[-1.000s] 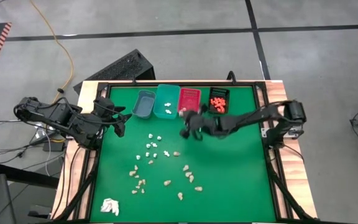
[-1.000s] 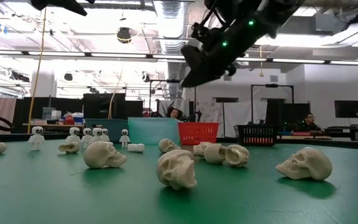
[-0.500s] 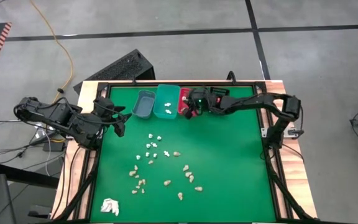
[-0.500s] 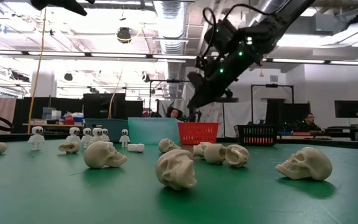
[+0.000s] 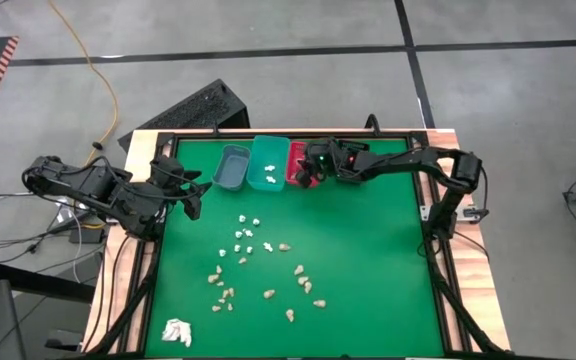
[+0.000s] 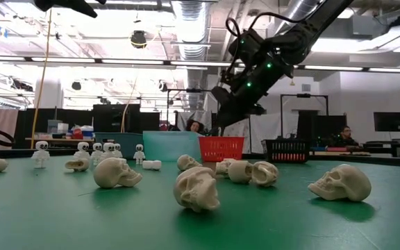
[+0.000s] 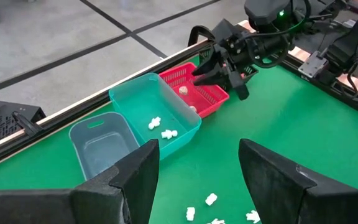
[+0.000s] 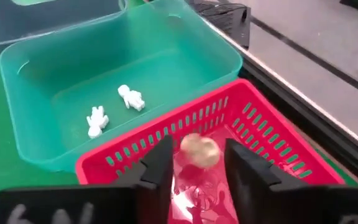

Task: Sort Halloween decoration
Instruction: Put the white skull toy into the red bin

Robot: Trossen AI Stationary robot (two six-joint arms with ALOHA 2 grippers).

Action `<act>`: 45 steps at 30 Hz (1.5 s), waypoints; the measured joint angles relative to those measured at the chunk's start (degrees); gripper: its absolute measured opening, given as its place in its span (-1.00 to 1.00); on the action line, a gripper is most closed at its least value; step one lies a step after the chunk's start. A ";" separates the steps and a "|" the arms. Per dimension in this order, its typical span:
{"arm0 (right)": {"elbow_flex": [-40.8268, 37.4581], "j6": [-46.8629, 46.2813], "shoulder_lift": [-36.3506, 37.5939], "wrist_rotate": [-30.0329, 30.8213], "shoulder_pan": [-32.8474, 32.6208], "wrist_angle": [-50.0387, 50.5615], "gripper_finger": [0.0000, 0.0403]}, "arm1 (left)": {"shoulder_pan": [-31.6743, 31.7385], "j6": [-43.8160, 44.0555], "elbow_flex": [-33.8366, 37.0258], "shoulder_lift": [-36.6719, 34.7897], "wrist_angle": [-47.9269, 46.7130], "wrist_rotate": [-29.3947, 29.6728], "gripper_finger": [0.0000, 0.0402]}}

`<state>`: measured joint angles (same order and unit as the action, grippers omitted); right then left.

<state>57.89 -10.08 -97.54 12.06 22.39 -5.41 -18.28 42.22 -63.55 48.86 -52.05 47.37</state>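
My right gripper (image 5: 306, 172) hangs open over the red bin (image 8: 272, 143) at the table's far edge. A beige skull (image 8: 199, 149) shows just beyond its fingertips, apart from both, inside the red bin; it also shows in the left wrist view (image 7: 182, 90). The teal bin (image 8: 73, 81) beside it holds two white skeletons (image 8: 131, 97). More white skeletons (image 5: 246, 235) and beige skulls (image 5: 303, 285) lie on the green mat. My left gripper (image 7: 191, 168) waits open and empty above the mat's left side.
A grey bin (image 5: 232, 167) stands left of the teal one. A black bin (image 5: 351, 160) with orange pieces stands right of the red one. A white papery wad (image 5: 176, 331) lies at the near left corner. The mat's right third is bare.
My right gripper has gone from above the middle of the mat toward the far edge and now hangs over the red bin, a little lower in the last half second. The pieces on the mat have stayed where they were.
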 joint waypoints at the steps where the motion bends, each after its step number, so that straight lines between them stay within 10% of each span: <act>1: 0.00 -0.05 0.00 -1.97 -0.08 0.08 -0.23 | 0.01 0.00 0.00 0.00 0.00 0.00 0.05; 13: 0.00 2.89 0.50 -20.99 -13.65 -0.63 -0.15 | 0.00 0.00 0.00 0.00 -0.02 -0.01 0.05; 45: 0.08 -0.44 -15.15 -0.68 -32.35 -11.18 -0.18 | 0.00 0.89 -0.01 0.02 -1.32 -0.49 0.05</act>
<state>57.97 -10.52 -112.68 11.39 -9.96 -16.59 -18.27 43.10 -63.56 48.88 -53.37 46.87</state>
